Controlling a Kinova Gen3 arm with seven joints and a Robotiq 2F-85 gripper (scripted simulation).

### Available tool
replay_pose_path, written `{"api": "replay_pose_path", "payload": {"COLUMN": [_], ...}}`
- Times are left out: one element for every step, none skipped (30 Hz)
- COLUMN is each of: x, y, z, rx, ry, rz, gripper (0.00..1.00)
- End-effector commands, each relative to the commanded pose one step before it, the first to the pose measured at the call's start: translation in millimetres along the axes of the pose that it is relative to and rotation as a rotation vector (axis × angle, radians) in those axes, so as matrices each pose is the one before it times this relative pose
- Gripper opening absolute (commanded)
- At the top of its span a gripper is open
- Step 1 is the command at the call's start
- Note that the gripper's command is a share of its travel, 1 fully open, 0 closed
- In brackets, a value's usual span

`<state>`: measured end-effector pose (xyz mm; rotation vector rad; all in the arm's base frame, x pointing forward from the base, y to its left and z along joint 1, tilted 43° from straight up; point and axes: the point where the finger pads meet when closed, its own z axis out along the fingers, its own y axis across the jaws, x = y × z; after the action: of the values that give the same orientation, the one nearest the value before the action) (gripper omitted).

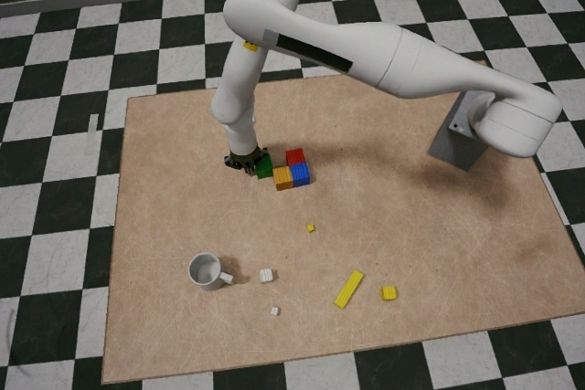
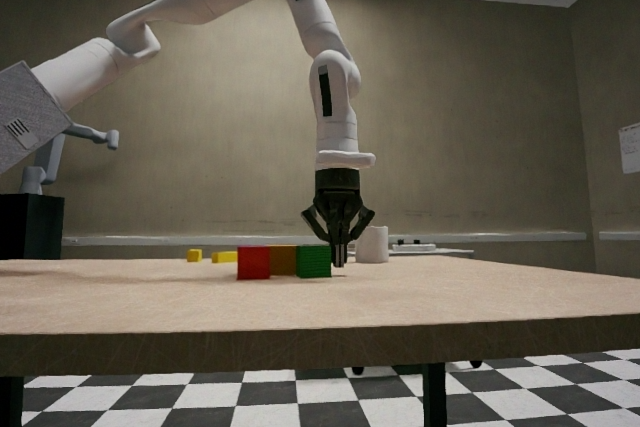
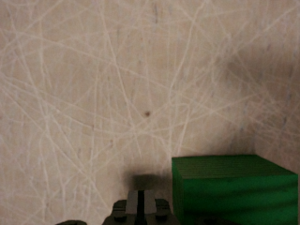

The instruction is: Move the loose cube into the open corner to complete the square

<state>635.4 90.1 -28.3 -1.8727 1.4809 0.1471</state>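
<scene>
The loose green cube (image 1: 265,168) (image 2: 313,262) (image 3: 234,202) stands on the table, left of the open corner in the top view. The orange cube (image 1: 283,178) (image 2: 282,259) is at front, with the blue cube (image 1: 301,173) against its right side and the red cube (image 1: 295,155) (image 2: 253,262) behind the blue one. A gap separates green from red. Green's right edge is close to orange's left rear corner; contact is unclear. My gripper (image 1: 251,171) (image 2: 338,265) (image 3: 141,208) is shut and empty, low beside green's left face. Whether it touches is unclear.
A grey mug (image 1: 206,270) (image 2: 372,244), two small white blocks (image 1: 266,275) (image 1: 274,310), a tiny yellow cube (image 1: 310,227), a yellow bar (image 1: 349,289) and a yellow block (image 1: 388,293) lie toward the front of the table in the top view. The robot's base is at the right.
</scene>
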Motion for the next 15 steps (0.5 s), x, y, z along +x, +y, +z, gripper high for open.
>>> {"api": "replay_pose_path", "payload": {"x": [0.82,0.0,0.0,0.0,0.0,0.0,0.0,0.0,0.0,0.0,0.0,0.0,0.0,0.0,0.0], "y": [0.18,0.27,0.28,0.3,0.31,0.33,0.34,0.0,0.0,0.35,0.36,0.38,0.39,0.4,0.42], "z": [-1.03,0.0,0.0,0.0,0.0,0.0,0.0,0.0,0.0,0.0,0.0,0.0,0.0,0.0,0.0], "rx": [0.00127,0.0,0.0,0.0,0.0,0.0,0.0,0.0,0.0,0.0,0.0,0.0,0.0,0.0,0.0], "ry": [0.00122,0.0,0.0,0.0,0.0,0.0,0.0,0.0,0.0,0.0,0.0,0.0,0.0,0.0,0.0], "rz": [0.00062,0.0,0.0,0.0,0.0,0.0,0.0,0.0,0.0,0.0,0.0,0.0,0.0,0.0,0.0], "gripper": [0.1,0.1,0.1,0.1,0.1,0.1,0.1,0.1,0.1,0.1,0.1,0.1,0.1,0.1,0.1]}}
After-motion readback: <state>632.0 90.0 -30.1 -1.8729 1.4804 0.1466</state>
